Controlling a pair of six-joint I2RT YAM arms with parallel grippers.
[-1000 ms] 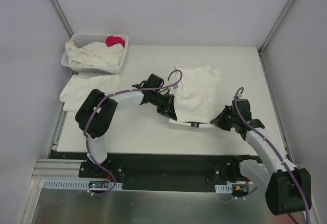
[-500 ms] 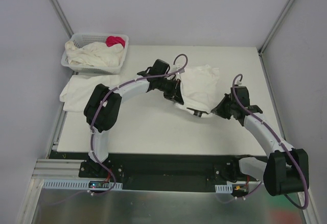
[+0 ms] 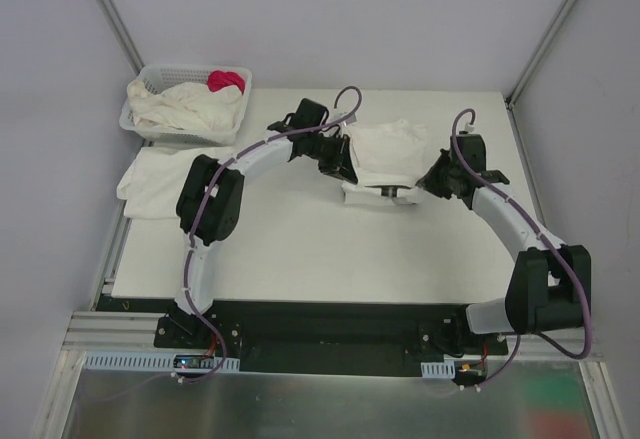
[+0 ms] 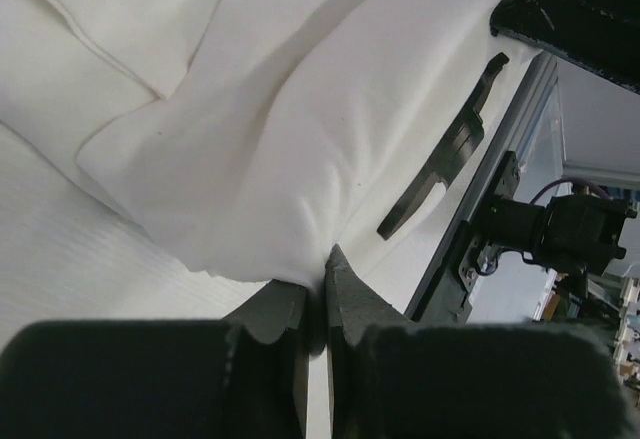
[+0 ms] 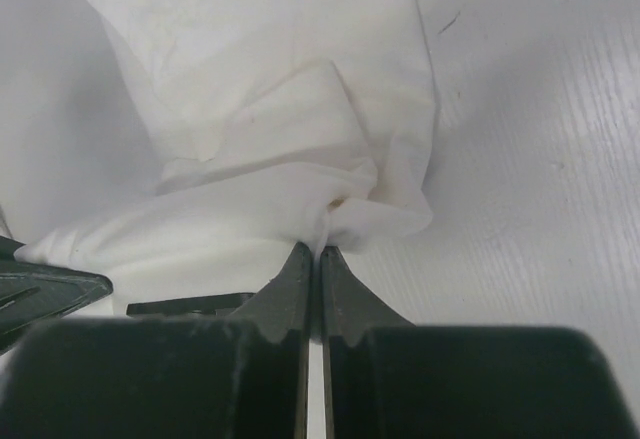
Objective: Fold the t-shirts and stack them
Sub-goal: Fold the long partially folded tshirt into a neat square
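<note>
Both arms extended, elbows bowed outward. Left gripper (image 4: 322, 281) at the t-shirt's (image 3: 388, 149) 9 o'clock edge, right gripper (image 5: 318, 255) at 3 o'clock. Each is pinched tight on fabric. The shirt lies part-folded toward the table's (image 3: 290, 249) 1 o'clock.

The left gripper (image 4: 322, 294) has its two dark fingers pressed together on the near edge of a white t-shirt (image 4: 270, 149), pinching a puffed fold just ahead of the tips. More creased cloth spreads ahead and to the left. The ribbed white table (image 4: 60, 269) shows to the left of the fingers. Ahead and to the right, a flat, dark, curved piece (image 4: 450, 154) lies against the cloth. The dark body of the right gripper (image 4: 585, 14) fills the far right corner.
</note>
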